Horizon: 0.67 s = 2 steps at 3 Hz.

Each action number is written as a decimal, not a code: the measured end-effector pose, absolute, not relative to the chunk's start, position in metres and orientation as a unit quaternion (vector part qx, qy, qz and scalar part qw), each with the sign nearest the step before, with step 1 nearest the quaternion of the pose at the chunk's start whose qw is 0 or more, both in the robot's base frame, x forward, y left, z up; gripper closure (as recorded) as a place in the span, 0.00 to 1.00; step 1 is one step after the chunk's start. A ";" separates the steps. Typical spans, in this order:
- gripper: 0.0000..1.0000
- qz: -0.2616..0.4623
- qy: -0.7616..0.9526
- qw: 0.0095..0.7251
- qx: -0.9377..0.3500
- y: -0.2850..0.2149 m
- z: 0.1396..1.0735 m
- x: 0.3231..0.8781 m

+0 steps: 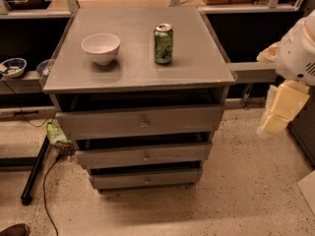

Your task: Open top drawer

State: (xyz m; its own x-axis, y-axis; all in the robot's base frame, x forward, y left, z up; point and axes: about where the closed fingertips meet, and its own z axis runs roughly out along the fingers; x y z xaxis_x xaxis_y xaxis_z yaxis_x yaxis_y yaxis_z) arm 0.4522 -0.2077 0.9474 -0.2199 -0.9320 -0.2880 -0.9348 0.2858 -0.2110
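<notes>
The top drawer (140, 122) is the widest of three grey drawers under the grey cabinet top (197, 68). It has a flat front with a small round metal knob (143, 122) at its centre, and a dark gap shows above the front. My gripper (278, 109), cream-coloured below a white arm housing (298, 53), hangs in the air to the right of the cabinet, higher than the cabinet top. It is apart from the drawer and touches nothing.
A white bowl (101, 47) and a green can (163, 44) stand on the cabinet top. Two narrower drawers (145, 156) (146, 179) sit below. A black pole (34, 173), a cable and green litter (55, 132) lie on the speckled floor at left. Dark shelving runs behind.
</notes>
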 end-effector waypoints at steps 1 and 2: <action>0.00 0.012 0.780 0.165 -0.604 -0.206 0.923 0.462; 0.00 -0.016 0.768 0.150 -0.622 -0.200 0.903 0.472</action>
